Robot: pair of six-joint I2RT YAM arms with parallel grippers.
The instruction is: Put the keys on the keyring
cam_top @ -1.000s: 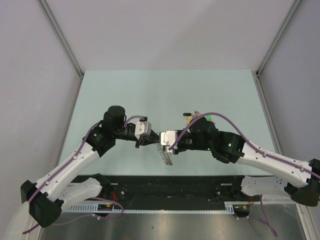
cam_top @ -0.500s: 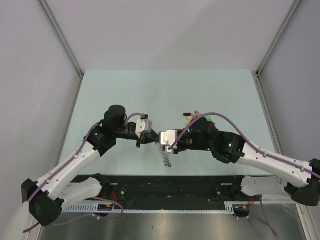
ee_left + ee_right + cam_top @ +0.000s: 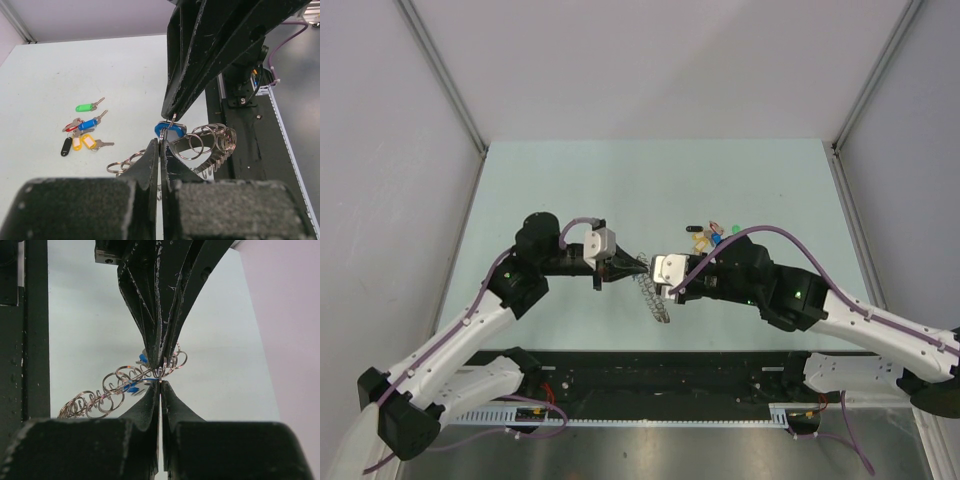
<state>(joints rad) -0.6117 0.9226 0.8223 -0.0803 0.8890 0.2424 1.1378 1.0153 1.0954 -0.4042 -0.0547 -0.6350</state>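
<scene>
R arm (image 3: 840, 315) now rightward, loose keys (image 3: 82, 135) unhidden — L gripper (image 3: 160, 146) & R gripper (image 3: 160, 387) pinched shut on keyring (image 3: 210, 145), blue key (image 3: 167, 131) half-hidden.

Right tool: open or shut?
Shut. The right tool pinches a keyring loop, fingers meeting with no gap.

Grey wire-loop keyring (image 3: 653, 297), slack strand; coloured keys (image 3: 82, 132) clustered apart.

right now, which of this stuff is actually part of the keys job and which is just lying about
Part of the job:
- keyring, between the left gripper and right gripper
- blue-headed key at the tips
- loose keys on the table

Just lying about:
- purple cables
- black rail by the arm bases
</scene>
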